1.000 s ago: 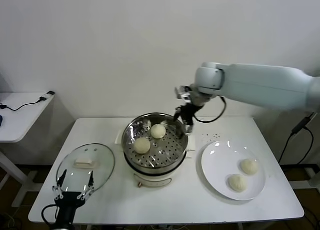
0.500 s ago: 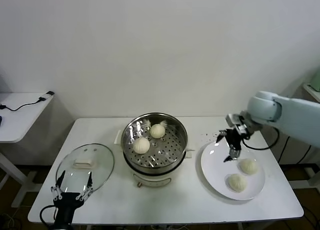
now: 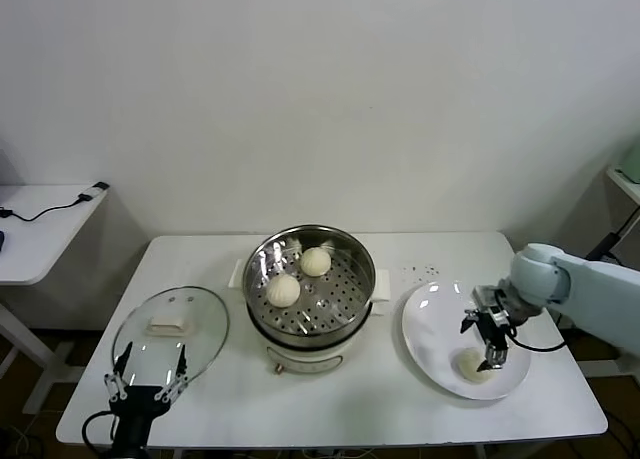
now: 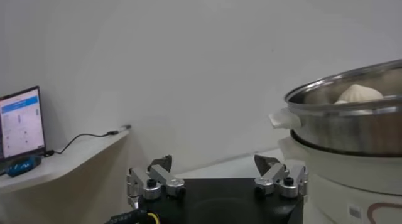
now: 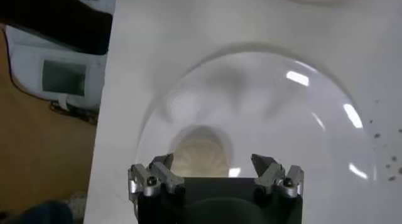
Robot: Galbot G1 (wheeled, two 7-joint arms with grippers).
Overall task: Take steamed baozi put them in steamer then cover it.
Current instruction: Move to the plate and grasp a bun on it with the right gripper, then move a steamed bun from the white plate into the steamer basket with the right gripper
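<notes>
Now we have our right gripper (image 3: pixel 489 341) low over the white plate (image 3: pixel 430 329) on the right side of the table (image 3: pixel 380 399), jaws spread and nothing between them. The right wrist view shows one pleated baozi (image 5: pixel 200 153) straight ahead in line with the gap, which is why we hold wide: the bun must fit between the fingers before we close. In the head view we can make out only this one bun (image 3: pixel 469 364) on the plate; the gripper hides the spot beside it, so we cannot say what lies there. Two baozi (image 3: pixel 283 290) already sit on the perforated floor of the steamer (image 3: pixel 355 301) at the table's centre, left uncovered so more can go in. The cover (image 3: pixel 170 324) lies flat on the table's left, handle up, ready to lift. Our left gripper (image 3: pixel 146 379) waits by its near edge, released and empty.
</notes>
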